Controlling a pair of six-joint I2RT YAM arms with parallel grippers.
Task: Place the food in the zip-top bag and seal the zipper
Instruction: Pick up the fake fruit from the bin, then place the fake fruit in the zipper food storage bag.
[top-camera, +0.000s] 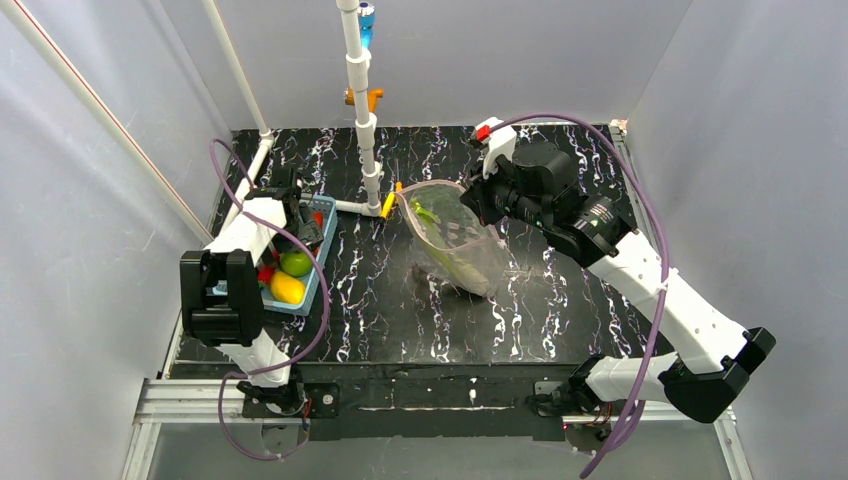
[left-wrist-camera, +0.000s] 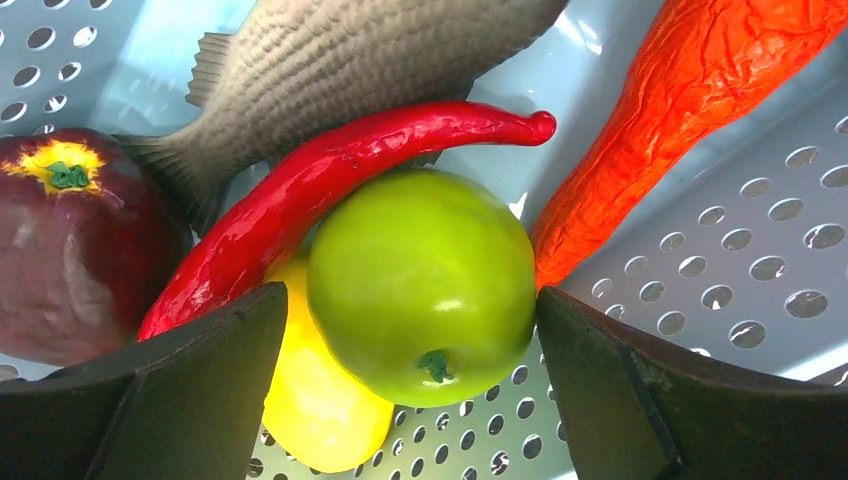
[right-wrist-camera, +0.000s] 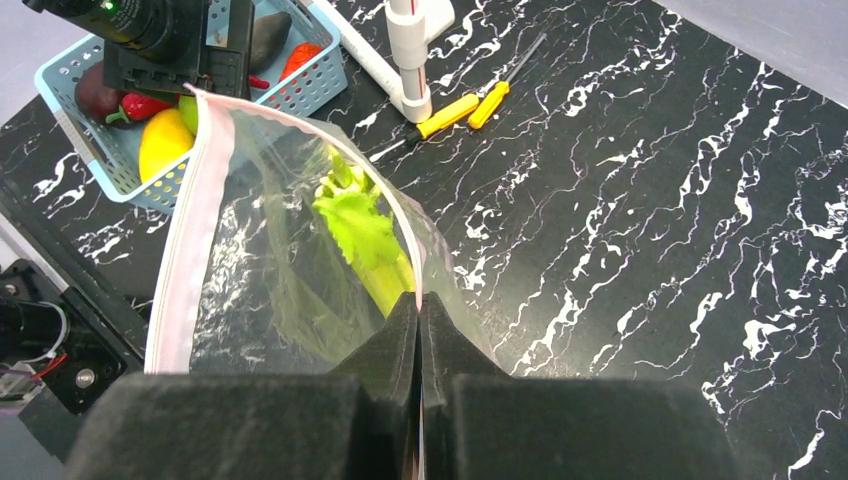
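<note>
Top external view gives us the black marbled worktop (top-camera: 400, 320), with the light-blue basket (top-camera: 300, 306) at its left edge and the zip-top bag (top-camera: 460, 255) near the middle, well apart from it. In the right wrist view, the right gripper (right-wrist-camera: 419, 320) has its fingers pressed together on the bag's mouth edge, and the mouth gapes open. The pinkish zipper (right-wrist-camera: 185, 235) runs along the far lip, and the celery (right-wrist-camera: 365, 235) lies inside the bag. In the left wrist view, the left gripper (left-wrist-camera: 408, 310) sits down in the basket with its fingers spread on either side of the green apple (left-wrist-camera: 420, 280); we cannot tell whether they touch it. The apple rests against the yellow fruit (left-wrist-camera: 320, 415), and the red chili (left-wrist-camera: 300, 195) lies across its top. The grey fish (left-wrist-camera: 370, 50) lies beyond, the dark red piece (left-wrist-camera: 70, 240) to the left and an orange piece (left-wrist-camera: 660, 120) to the right.
</note>
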